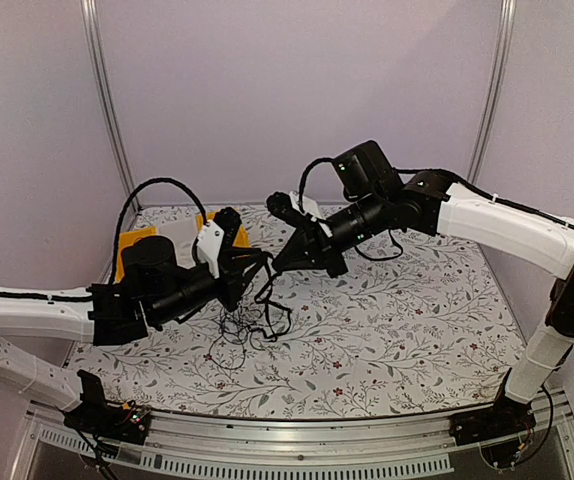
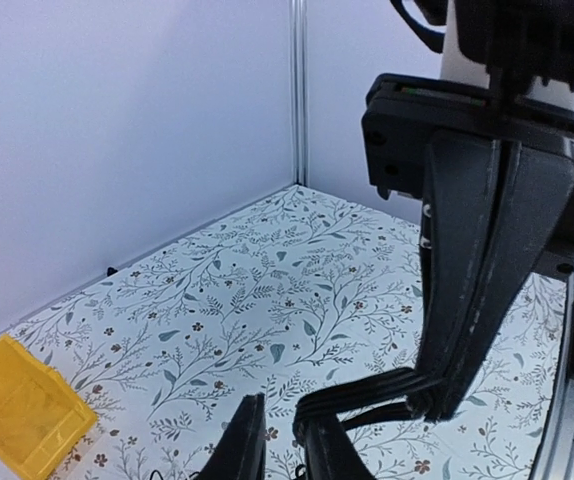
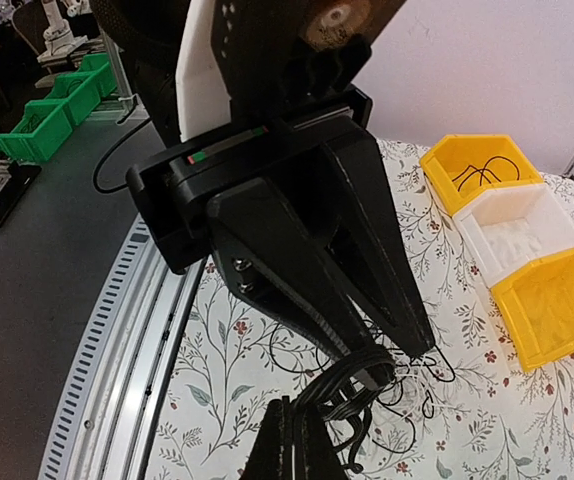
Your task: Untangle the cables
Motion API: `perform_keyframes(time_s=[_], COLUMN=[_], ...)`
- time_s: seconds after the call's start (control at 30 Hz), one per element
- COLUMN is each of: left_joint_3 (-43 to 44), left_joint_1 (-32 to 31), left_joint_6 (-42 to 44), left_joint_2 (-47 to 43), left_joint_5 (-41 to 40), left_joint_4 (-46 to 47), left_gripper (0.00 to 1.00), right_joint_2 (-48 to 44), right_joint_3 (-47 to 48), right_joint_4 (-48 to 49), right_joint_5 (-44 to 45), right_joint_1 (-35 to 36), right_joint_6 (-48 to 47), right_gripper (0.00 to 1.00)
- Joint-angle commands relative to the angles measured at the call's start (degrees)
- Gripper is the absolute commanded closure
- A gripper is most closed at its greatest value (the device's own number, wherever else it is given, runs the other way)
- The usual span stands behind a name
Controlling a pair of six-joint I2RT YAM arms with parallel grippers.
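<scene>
The cables (image 1: 252,322) are a loose tangle of very thin, glossy black wires. They hang above the left-centre of the tabletop (image 1: 417,330), roughly midway between its near and far edges, and their lower loops sag onto the surface. That surface is a pale cloth printed with grey-green leafy sprigs and small dark red flowers. At the top the strands gather into a tight bundle stretched between the two arms, which meet tip to tip. The right end effector (image 2: 435,398) has its long, tapered matt-black fingers pressed flat together, and the bundle comes out of their tips. The left end effector (image 3: 395,356), equally dark and wedge-shaped, is drawn nearly closed with a narrow gap between its fingers. The strands reach its tips, but whether it pinches them cannot be told. At the tabletop's far left corner stands a row of open plastic bins: a yellow bin (image 3: 477,170) holding a curl of thin black wire, then a white bin (image 3: 517,232), then a second yellow one (image 3: 555,305).
</scene>
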Motion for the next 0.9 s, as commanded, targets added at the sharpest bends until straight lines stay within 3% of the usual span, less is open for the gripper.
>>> perform_keyframes(time_s=[0.0,0.17,0.3,0.5,0.87], left_joint_3=[2.5,4.5,7.6,14.2,30.2], left_joint_1=[-0.4,-0.5,0.0,3.3,13.9], left_joint_6=[1.6,4.0,7.3,8.2,9.5], left_joint_2=[0.0,-2.6,-4.6,-7.4,-11.8], left_joint_5=[-3.1,-8.4,-11.3,-13.1,-17.1], left_joint_4=[1.9,0.6,-2.4,-9.9,-27.6], left_gripper=[0.95,1.00,1.00,1.00,1.00], right_joint_2=[-0.3,-0.7,-1.5,-4.6,-11.4], right_joint_3=[-0.9,-2.5,-4.4,-9.0,-24.0], right_joint_4=[1.1,4.1,7.8,9.0,14.2], right_joint_5=[0.8,8.9,19.7,17.6,13.4], right_joint_1=[-0.3,-0.3,-0.8,-3.8,-12.6], right_joint_6=[0.9,1.8,3.0,3.0,1.4], right_gripper=[1.00,1.00,0.81,0.68,0.61])
